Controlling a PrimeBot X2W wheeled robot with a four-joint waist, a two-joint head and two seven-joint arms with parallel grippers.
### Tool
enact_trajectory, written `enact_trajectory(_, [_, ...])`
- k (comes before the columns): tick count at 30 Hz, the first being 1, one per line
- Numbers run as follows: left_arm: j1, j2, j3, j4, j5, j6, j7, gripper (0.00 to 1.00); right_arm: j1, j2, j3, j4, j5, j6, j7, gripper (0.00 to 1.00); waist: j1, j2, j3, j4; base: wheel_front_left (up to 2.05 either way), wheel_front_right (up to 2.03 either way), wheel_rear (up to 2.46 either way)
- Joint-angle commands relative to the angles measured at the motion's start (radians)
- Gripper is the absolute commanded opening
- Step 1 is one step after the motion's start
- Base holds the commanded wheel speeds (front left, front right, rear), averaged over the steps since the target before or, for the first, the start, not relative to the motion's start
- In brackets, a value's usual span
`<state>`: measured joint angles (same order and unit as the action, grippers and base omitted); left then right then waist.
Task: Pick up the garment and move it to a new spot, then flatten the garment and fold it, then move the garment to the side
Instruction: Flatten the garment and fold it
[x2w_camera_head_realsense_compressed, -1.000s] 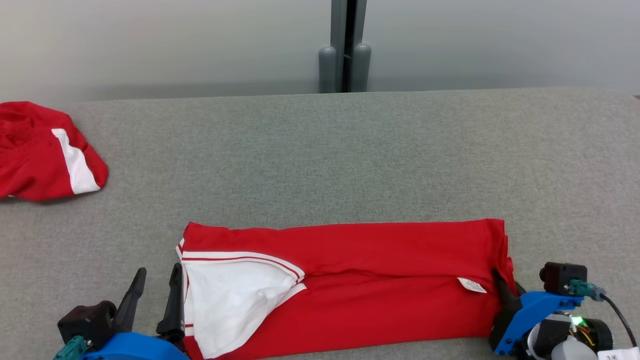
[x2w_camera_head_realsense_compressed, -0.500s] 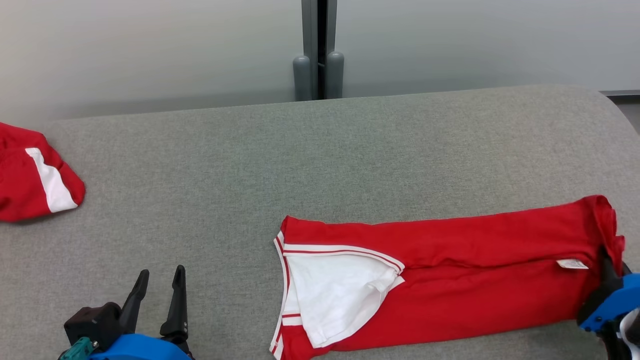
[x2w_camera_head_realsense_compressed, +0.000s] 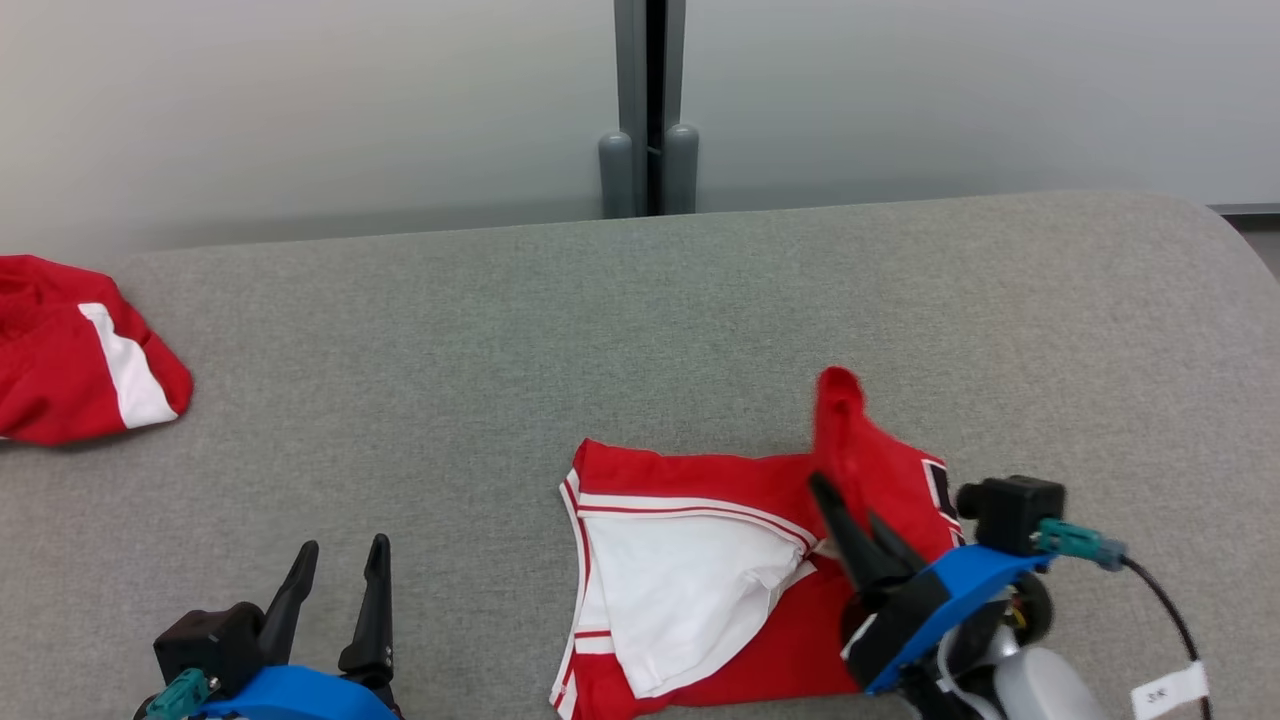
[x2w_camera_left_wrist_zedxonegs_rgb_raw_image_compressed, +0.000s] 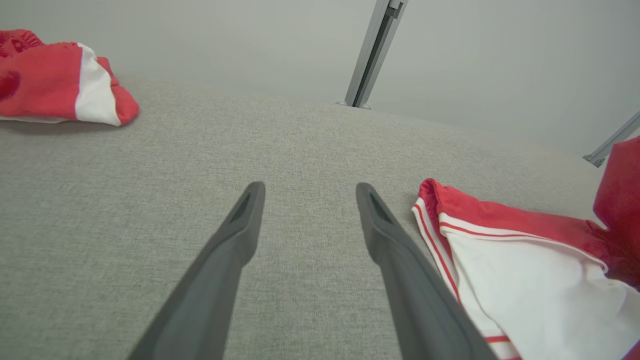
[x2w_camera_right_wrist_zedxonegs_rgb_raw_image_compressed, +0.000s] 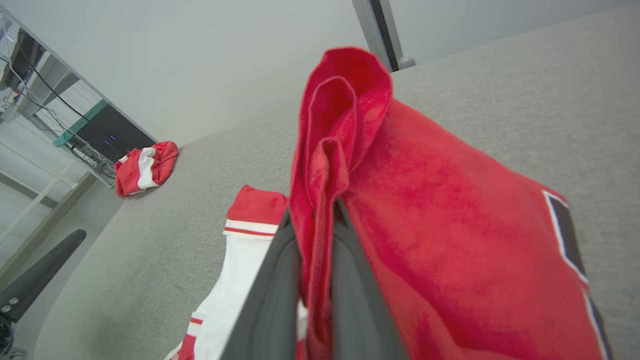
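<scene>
The red garment (x2w_camera_head_realsense_compressed: 720, 560) with a white sleeve panel and red-white trim lies at the table's near edge, right of centre. My right gripper (x2w_camera_head_realsense_compressed: 850, 515) is shut on its right end and holds that red fabric (x2w_camera_right_wrist_zedxonegs_rgb_raw_image_compressed: 410, 210) lifted and carried leftward over the rest. Bunched red cloth pokes up past the pinching fingers (x2w_camera_right_wrist_zedxonegs_rgb_raw_image_compressed: 280, 280). My left gripper (x2w_camera_head_realsense_compressed: 340, 570) stands open at the lower left, apart from the garment's collar end (x2w_camera_left_wrist_zedxonegs_rgb_raw_image_compressed: 450, 220), with bare table between its fingers (x2w_camera_left_wrist_zedxonegs_rgb_raw_image_compressed: 240, 230).
A second red and white garment (x2w_camera_head_realsense_compressed: 80, 350) lies crumpled at the far left of the grey table (x2w_camera_head_realsense_compressed: 500, 340). A grey post (x2w_camera_head_realsense_compressed: 648, 110) stands behind the table's back edge. The table's rounded right edge (x2w_camera_head_realsense_compressed: 1240, 240) is close.
My right gripper has swung the garment's right end up and leftward, so the garment now looks about half as long. The head camera shifted slightly. The left gripper stays open.
</scene>
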<state>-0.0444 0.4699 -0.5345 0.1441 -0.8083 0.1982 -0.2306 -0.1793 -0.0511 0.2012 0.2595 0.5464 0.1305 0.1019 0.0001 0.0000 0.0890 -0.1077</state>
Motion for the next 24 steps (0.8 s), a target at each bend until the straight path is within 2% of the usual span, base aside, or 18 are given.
enact_trajectory(1, [-0.015,-0.002,-0.003,0.003,0.005,-0.001,-0.002,1.00,-0.019,0.000,0.040,0.006,0.024,0.000,-0.012,0.00,-0.0001,0.0000,0.000,0.006,0.00,0.00,0.00])
enact_trajectory(5, [-0.024,-0.008,-0.006,0.008,0.006,-0.004,-0.002,1.00,-0.061,-0.001,0.191,0.053,0.081,0.000,-0.037,0.00,-0.0001,0.0000,0.001,0.031,0.00,0.00,0.00])
enact_trajectory(8, [-0.026,-0.014,-0.006,0.013,0.006,-0.006,-0.006,1.00,-0.092,-0.001,0.268,0.097,0.102,0.000,-0.044,0.00,-0.0001,0.0000,0.007,0.050,0.00,0.00,0.00])
enact_trajectory(18, [-0.046,-0.027,-0.008,0.035,0.010,-0.013,-0.013,1.00,-0.207,0.000,0.431,0.259,0.216,0.000,-0.076,0.00,-0.0001,0.0000,0.026,0.081,0.00,0.00,0.00])
enact_trajectory(20, [-0.049,-0.030,-0.010,0.038,0.011,-0.015,-0.013,1.00,-0.228,0.000,0.469,0.287,0.252,0.000,-0.080,0.36,-0.0001,0.0000,0.029,0.083,0.00,0.00,0.00])
enact_trajectory(21, [-0.051,-0.031,-0.011,0.040,0.010,-0.017,-0.013,1.00,-0.240,0.000,0.487,0.297,0.270,0.000,-0.088,0.94,-0.0001,0.0000,0.031,0.084,0.00,0.00,0.00])
enact_trajectory(22, [-0.054,-0.032,-0.012,0.042,0.010,-0.019,-0.013,1.00,-0.251,0.000,0.507,0.304,0.287,0.000,-0.098,1.00,-0.0001,0.0000,0.033,0.085,0.00,0.00,0.00])
enact_trajectory(24, [-0.060,-0.034,-0.013,0.047,0.010,-0.022,-0.013,1.00,-0.268,0.000,0.544,0.320,0.321,0.000,-0.117,1.00,-0.0001,0.0000,0.035,0.086,0.00,0.00,0.00])
